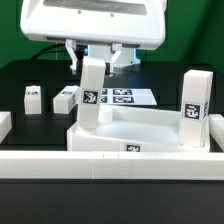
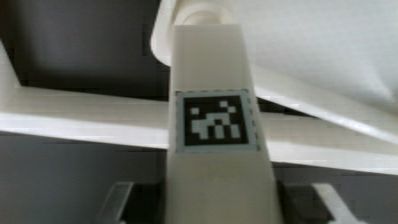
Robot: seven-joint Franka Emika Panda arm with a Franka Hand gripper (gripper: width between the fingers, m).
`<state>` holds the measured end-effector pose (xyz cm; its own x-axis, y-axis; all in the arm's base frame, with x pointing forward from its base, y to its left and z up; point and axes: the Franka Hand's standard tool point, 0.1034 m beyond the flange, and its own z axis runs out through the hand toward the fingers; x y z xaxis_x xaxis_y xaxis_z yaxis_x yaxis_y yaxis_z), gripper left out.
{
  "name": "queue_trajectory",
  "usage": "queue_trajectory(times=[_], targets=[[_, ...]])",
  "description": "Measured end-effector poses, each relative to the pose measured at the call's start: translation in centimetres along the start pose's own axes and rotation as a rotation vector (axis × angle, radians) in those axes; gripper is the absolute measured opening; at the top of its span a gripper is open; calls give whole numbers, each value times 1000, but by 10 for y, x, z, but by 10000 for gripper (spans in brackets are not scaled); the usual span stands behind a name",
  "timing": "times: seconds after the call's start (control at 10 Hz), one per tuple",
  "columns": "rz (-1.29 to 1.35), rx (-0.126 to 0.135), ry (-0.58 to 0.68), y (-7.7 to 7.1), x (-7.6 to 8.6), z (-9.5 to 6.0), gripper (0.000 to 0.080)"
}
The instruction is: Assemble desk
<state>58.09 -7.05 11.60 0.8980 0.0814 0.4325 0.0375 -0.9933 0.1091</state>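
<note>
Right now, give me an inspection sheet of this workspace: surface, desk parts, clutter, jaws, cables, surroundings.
Surface: black table; the marker board lies flat behind the tabletop.
Job's things: tabletop lies tray side up. A standing leg is upright in its corner on the exterior view's right. The held leg is upright at the corner on the exterior view's left; whether it is seated cannot be told. A loose leg and another loose leg lie on the table.
Clutter: nothing seen.
Jaws: closed on the held leg's upper end.
Cables: a black cable behind the robot's head, at the exterior view's upper left.
Surroundings: long white rail along the front.
</note>
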Motion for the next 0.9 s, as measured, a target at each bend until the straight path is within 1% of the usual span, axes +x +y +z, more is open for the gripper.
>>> queue_trajectory(times=[0.2, 0.4, 0.5, 0.6, 0.7, 0.8, 0.9], targets=[[-5, -14, 30, 0, 2, 1, 290], [-5, -14, 30, 0, 2, 1, 290], [-5, -14, 29, 0, 2, 1, 347], [-5, -14, 29, 0, 2, 1, 532], [-5, -13, 28, 0, 2, 1, 532], [-4, -8, 23, -1, 4, 0, 625], [-4, -7, 25, -1, 6, -2, 642]])
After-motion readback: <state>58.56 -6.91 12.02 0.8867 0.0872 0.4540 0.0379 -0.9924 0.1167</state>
